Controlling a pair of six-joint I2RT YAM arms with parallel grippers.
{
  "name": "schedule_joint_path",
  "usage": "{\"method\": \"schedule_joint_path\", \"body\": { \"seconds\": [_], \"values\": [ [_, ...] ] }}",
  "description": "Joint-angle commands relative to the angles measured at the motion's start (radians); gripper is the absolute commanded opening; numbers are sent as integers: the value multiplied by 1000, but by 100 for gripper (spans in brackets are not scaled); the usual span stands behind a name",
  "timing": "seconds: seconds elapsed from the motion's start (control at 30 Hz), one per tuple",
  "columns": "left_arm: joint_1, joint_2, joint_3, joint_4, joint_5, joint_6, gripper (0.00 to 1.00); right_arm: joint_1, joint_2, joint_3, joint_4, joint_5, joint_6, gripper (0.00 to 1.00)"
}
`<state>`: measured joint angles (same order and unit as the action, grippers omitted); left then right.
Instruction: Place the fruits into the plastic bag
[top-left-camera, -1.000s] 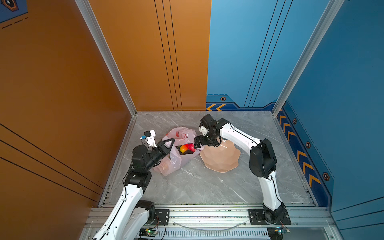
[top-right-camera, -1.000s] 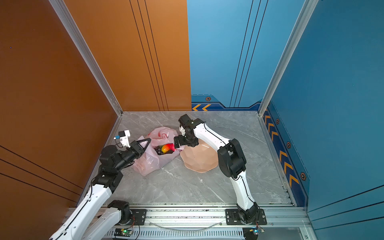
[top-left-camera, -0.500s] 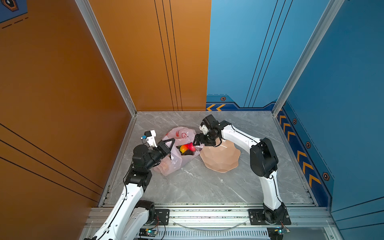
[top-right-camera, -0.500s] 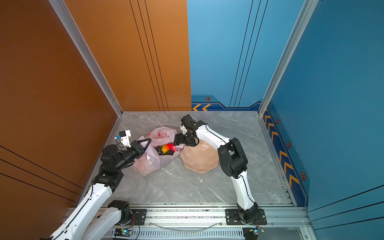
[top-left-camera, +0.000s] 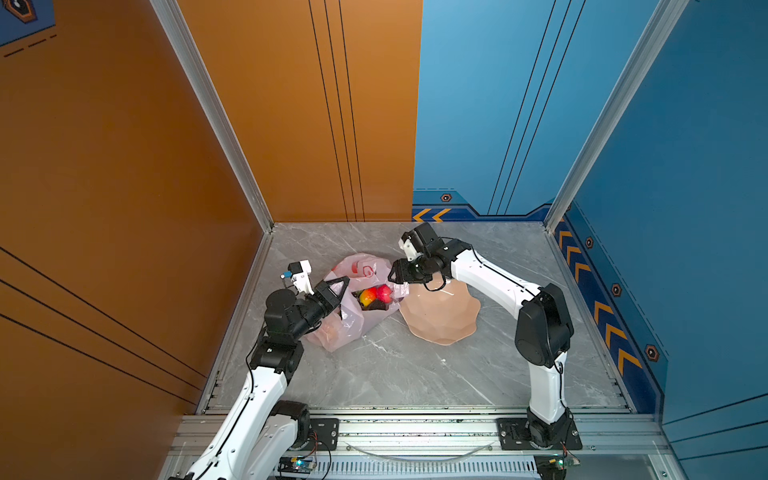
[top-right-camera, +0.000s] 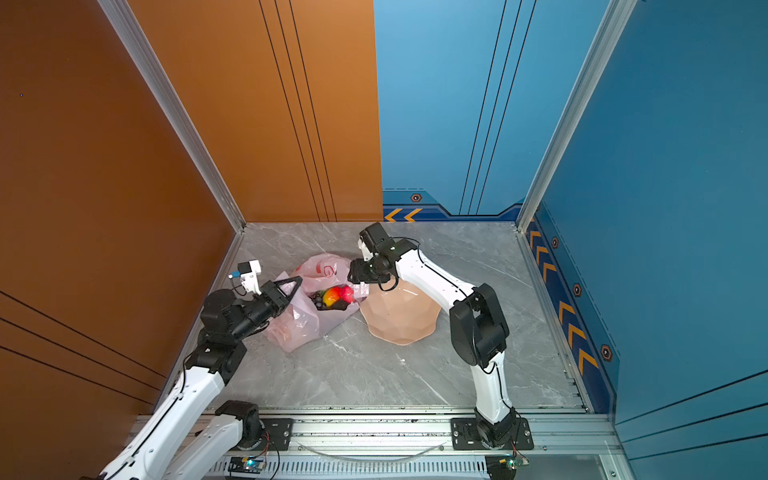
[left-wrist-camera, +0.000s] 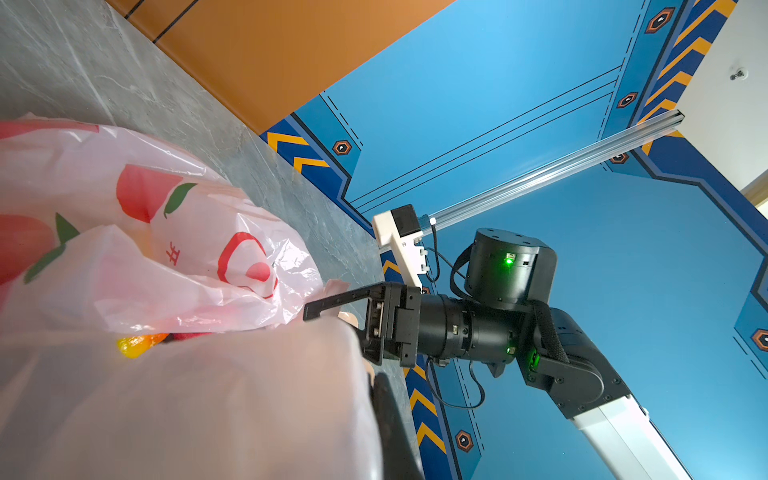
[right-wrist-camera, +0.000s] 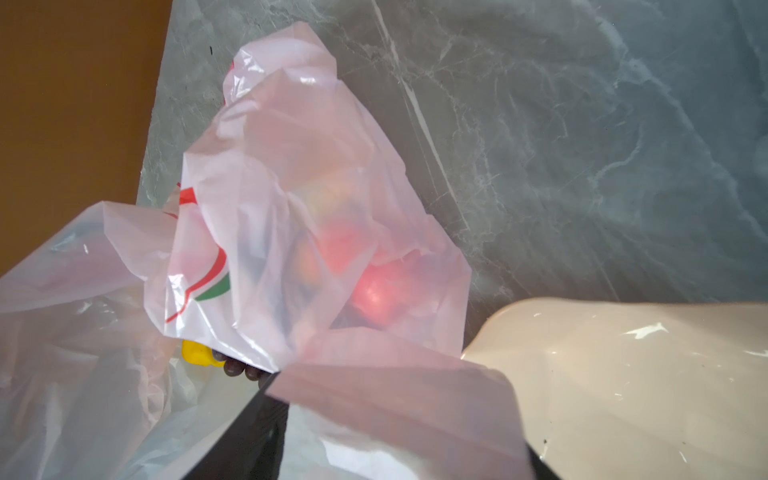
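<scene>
Right wrist, crinkly translucent bag (right-wrist-camera: 291, 187), glossy red fruit (right-wrist-camera: 374, 293) inside; smooth bowl (right-wrist-camera: 623, 374)

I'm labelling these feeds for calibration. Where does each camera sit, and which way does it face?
Top views: high over the front rail, looking down on the table; left arm cut off at the bottom edge, right arm whole.
Left wrist: low beside the plastic bag, facing the right end effector; own finger barely visible.
Right wrist: above the plastic bag and bowl, looking down; own dark finger shows.
Shared: both wrist views show the fruits.
</scene>
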<state>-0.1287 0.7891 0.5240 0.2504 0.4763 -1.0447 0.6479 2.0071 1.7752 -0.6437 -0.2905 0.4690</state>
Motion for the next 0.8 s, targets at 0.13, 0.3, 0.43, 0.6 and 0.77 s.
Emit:
{"method": "schedule_joint_path", "body": {
  "seconds": [0.13, 0.3, 0.43, 0.6, 0.77],
  "values": [
    [16, -7, 13, 2, 33, 11, 0, 8, 1, 47, 5, 49, -9, 25],
    [25, -10, 32, -12, 39, 18, 0, 43, -56, 77, -28, 195, -47, 0],
    [51, -7, 125, -100, 43, 63, 0, 99, -78, 198, -80, 316, -113, 0],
    [80, 21, 336, -260, -10, 170, 0, 134, -64, 416, -95, 406, -205, 0],
    [107, 96, 584, -357, -102, 252, 0, 137, 15, 702, -98, 410, -256, 0]
  ]
}}
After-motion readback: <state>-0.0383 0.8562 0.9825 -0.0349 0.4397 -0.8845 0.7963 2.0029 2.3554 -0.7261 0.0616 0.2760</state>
